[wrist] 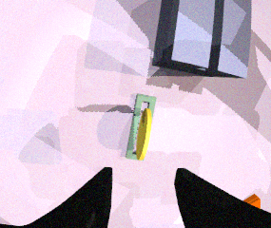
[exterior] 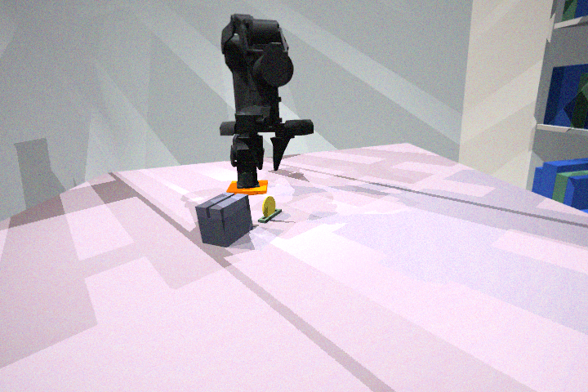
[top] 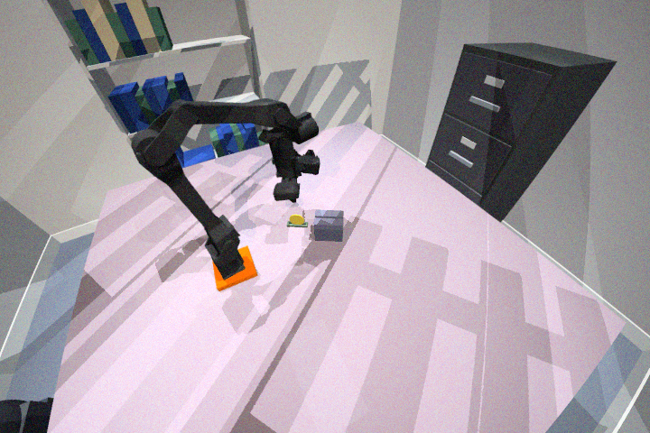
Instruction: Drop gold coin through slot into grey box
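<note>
The gold coin stands on its edge in the dark-green holder. The grey box sits right beside it, a small gap apart, with the narrow slot running across its lid. My gripper hangs above the coin and points down. Its fingers are partly apart and nothing is between them. In the wrist view the coin lies just ahead of the gap between the fingertips.
The arm's orange base plate lies near the coin. A dark filing cabinet stands beyond the table's far right edge. A shelf with blue and green books stands behind the table.
</note>
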Available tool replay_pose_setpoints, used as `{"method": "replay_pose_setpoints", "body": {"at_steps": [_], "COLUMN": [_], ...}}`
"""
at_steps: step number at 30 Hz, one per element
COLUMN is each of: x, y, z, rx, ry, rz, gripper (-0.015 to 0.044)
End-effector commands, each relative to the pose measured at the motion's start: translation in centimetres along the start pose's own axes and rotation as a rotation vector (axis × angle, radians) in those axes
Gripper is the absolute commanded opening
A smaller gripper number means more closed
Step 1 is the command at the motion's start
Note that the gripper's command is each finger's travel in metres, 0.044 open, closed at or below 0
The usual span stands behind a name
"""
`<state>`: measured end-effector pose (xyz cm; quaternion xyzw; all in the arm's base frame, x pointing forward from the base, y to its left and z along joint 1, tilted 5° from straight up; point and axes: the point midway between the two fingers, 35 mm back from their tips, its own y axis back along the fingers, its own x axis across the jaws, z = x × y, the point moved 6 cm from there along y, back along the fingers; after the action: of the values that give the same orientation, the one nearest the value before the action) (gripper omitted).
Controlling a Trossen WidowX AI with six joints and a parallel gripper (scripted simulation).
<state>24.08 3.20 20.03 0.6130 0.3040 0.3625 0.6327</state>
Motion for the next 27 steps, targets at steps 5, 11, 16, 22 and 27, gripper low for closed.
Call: {"method": "replay_pose_setpoints", "body": {"at_steps": [5, 11, 16, 22, 27], "x": [-1.2, -1.1, -1.2, -1.2, -1.1], "y": [0.4, -3.1, -3.8, -4.8, -5.6], "z": [0.7, 0.4, 0.3, 0.1, 0.1], "rx": [0.085, 0.085, 0.085, 0.085, 0.085], "ry": [-0.129, -0.129, -0.129, -0.129, -0.129], "rz": [0.021, 0.022, 0.022, 0.022, 0.022], "gripper": [0.0161, 0.0161, 0.0161, 0.0161, 0.0161]}}
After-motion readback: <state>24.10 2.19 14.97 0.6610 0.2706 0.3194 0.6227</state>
